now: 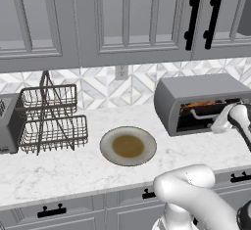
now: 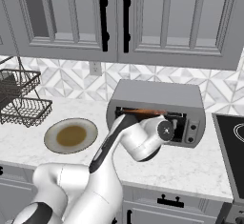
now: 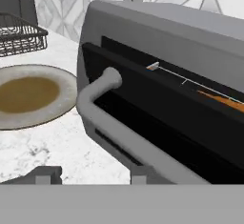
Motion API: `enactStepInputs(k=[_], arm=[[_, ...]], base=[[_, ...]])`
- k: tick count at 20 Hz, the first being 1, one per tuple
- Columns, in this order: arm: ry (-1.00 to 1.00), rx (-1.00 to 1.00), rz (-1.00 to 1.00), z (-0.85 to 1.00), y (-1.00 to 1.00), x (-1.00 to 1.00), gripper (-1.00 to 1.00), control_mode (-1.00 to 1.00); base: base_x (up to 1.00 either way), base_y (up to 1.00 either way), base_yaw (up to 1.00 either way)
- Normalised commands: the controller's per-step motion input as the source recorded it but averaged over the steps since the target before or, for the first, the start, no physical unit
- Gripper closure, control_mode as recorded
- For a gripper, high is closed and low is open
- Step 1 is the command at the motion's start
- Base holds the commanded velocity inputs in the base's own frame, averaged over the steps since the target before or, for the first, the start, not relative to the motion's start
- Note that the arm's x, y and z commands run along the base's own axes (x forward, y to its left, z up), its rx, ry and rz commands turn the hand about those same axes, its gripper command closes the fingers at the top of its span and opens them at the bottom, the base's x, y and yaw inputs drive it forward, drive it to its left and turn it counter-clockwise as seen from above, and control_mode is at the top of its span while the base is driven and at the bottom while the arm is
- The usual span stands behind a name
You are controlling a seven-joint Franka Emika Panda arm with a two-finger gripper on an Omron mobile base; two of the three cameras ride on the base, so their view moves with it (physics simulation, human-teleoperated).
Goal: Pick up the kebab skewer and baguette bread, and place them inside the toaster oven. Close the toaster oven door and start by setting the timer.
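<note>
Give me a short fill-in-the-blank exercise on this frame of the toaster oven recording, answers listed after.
1. The plate on the counter holds no food; it is ____.
2. The orange food lies inside the ____.
3. The toaster oven door is not fully shut; it stands ____.
4. The wire baskets stand to the ____ of the plate in the left base view.

Missing words: empty; toaster oven; ajar; left

No text or labels can be read.
</note>
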Motion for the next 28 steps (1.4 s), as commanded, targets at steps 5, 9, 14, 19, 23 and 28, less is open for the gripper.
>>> enactStepInputs(k=[5,9,14,19,23,28], arm=[[-0.16,-0.11,-0.04,-0.12,0.46,0.72,-1.00,-1.00],[-0.10,-0.11,-0.06,-0.43,0.56,0.37,-1.00,-1.00],[-0.11,-0.11,-0.06,-0.38,0.51,0.23,-1.00,-1.00],[-0.06,-0.07,-0.03,0.17,0.04,-0.01,-1.00,-1.00],[0.00,-0.02,-0.03,0.41,-0.23,0.00,-1.00,-1.00],[0.00,0.00,-0.03,0.28,-0.59,-0.16,-1.00,-1.00]], base=[[0.00,0.00,0.00],[0.00,0.00,0.00],[0.00,0.00,0.00],[0.00,0.00,0.00],[0.00,0.00,0.00],[0.00,0.00,0.00]])
